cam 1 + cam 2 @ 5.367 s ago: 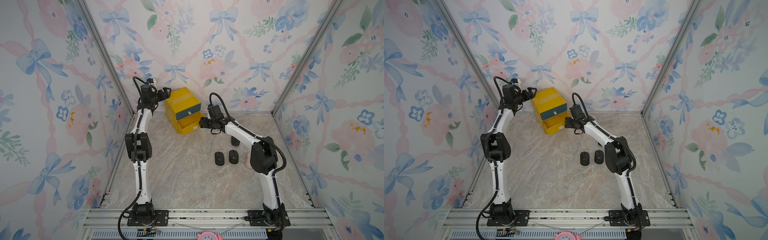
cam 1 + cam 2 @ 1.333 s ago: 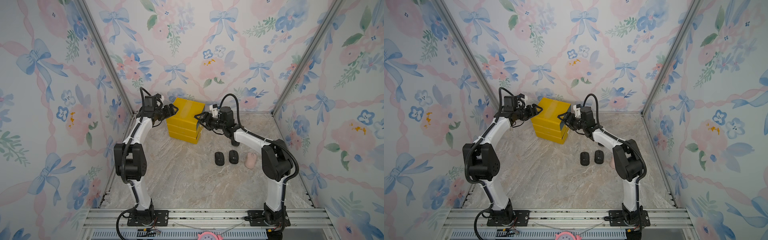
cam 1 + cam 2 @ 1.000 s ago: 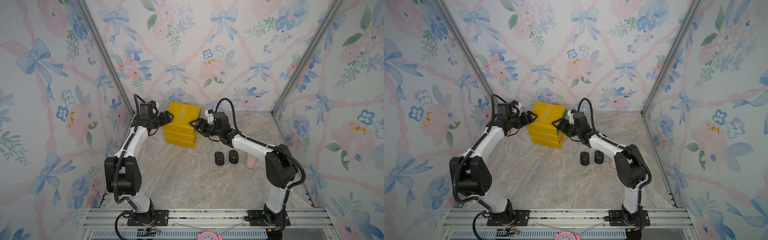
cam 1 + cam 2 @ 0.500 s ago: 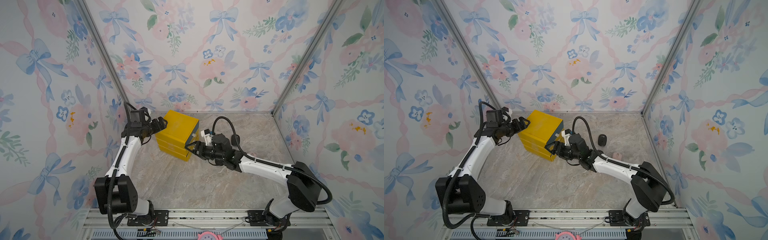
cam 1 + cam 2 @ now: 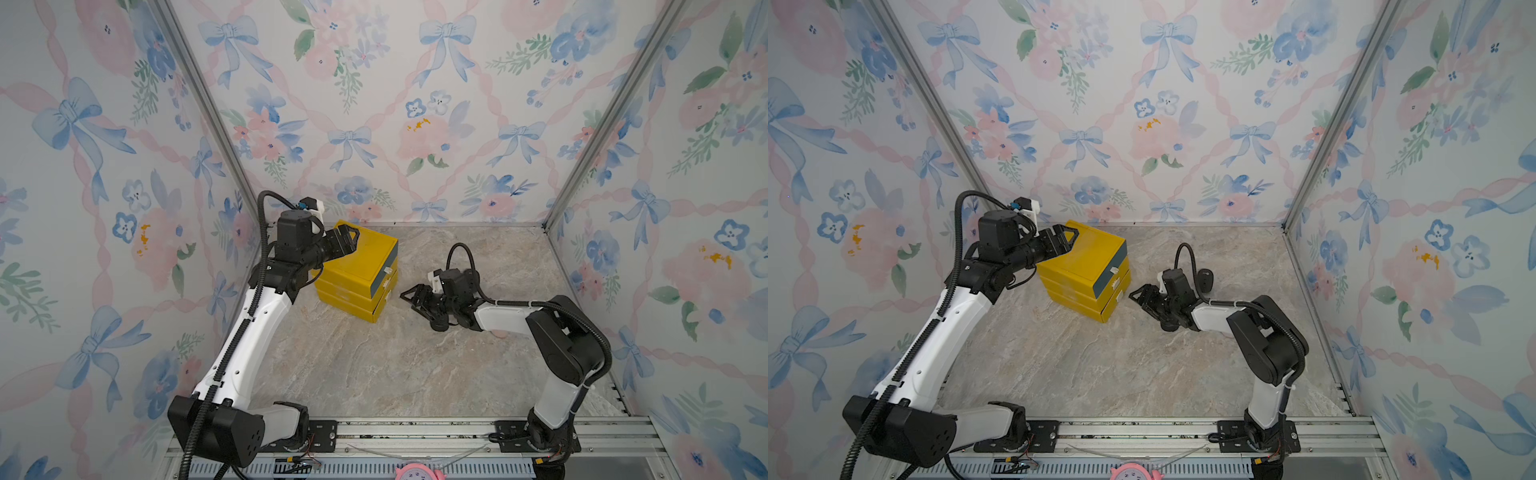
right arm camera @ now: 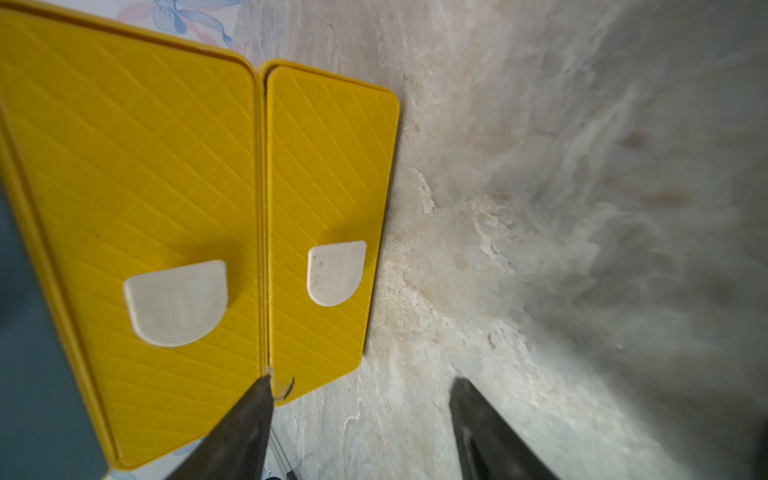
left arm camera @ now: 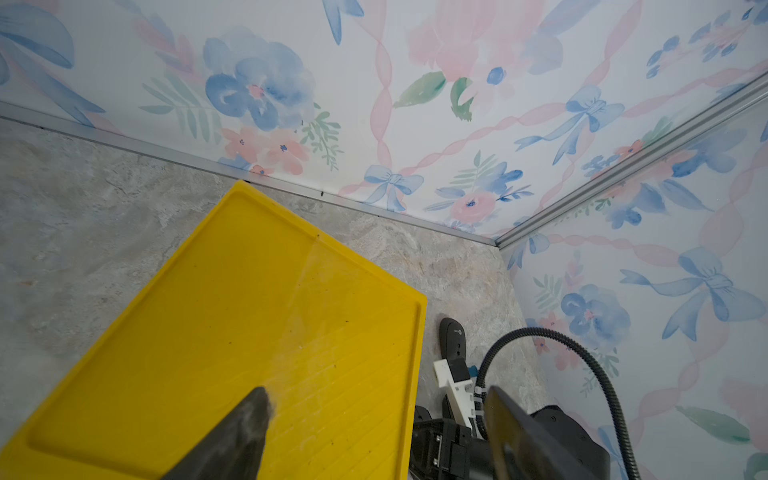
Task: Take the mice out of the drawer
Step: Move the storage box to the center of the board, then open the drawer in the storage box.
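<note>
**Mouse [image 5: 1205,277] lies out on the table [image 5: 1100,365], both grippers empty**

Nearest me, the right gripper [image 5: 1142,297] has its jaws partway apart around nothing. Its fingertips are just short of the shut bottom drawer [image 6: 332,166] of the yellow drawer unit [image 5: 1088,266]. Behind those jaws, past the wrist on the back-wall side, I see one mouse: matte black, oval, with a tiny pale mark on top. Its long axis runs roughly crosswise to where the right jaws aim; which end is the nose I cannot tell. Farthest off, the left gripper [image 5: 348,242] hovers over the unit's top with its jaws spread wide, one finger [image 7: 245,432] above the lid, gripping nothing.
</note>
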